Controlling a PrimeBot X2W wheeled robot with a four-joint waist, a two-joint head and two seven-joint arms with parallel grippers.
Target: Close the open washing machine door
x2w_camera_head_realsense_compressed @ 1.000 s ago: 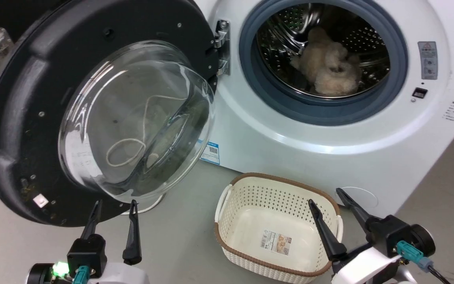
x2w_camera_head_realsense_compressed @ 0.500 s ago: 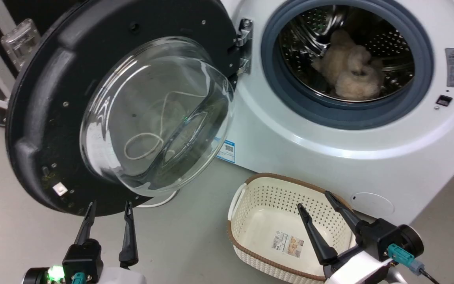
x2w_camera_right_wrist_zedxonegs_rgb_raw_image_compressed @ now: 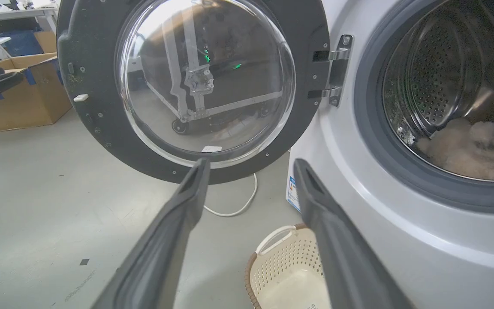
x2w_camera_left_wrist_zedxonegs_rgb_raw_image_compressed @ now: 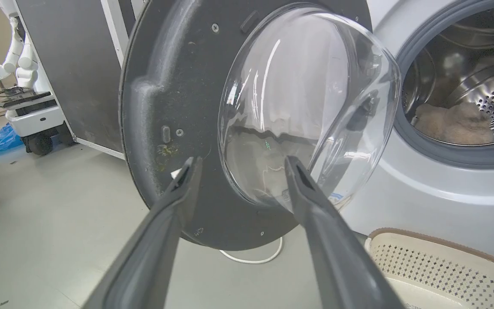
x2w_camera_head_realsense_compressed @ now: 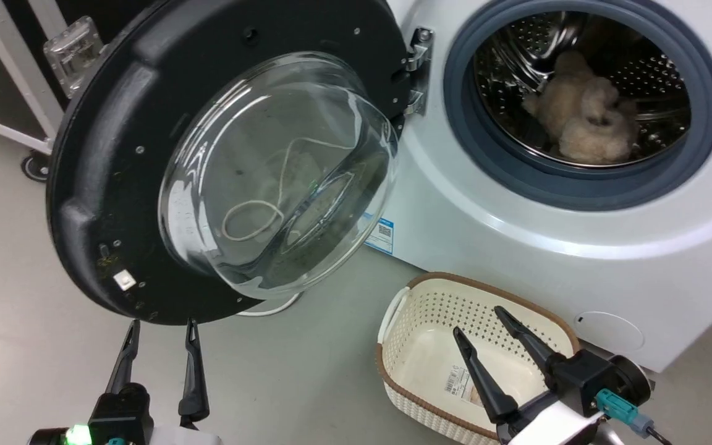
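Jaws on both sides are spread apart with nothing between them. Starting at the left, the left gripper (x2w_camera_head_realsense_compressed: 161, 324) sits low, fingers pointing up at the bottom rim of the washing machine door (x2w_camera_head_realsense_compressed: 109, 154), close under it but not touching as far as I can see. That door stands wide open, black inner side and bulging glass bowl facing the head camera, hanging off the metal hinge (x2w_camera_head_realsense_compressed: 418, 68) at its right edge. There's a white cable (x2w_camera_head_realsense_compressed: 269, 311) on the floor under it. Next comes the washing machine (x2w_camera_head_realsense_compressed: 517, 247), drum open with a fluffy beige bundle (x2w_camera_head_realsense_compressed: 584, 120) inside. In front of it a cream basket (x2w_camera_head_realsense_compressed: 415, 283) sits on the floor, and the right gripper (x2w_camera_head_realsense_compressed: 478, 320) hovers over its right part
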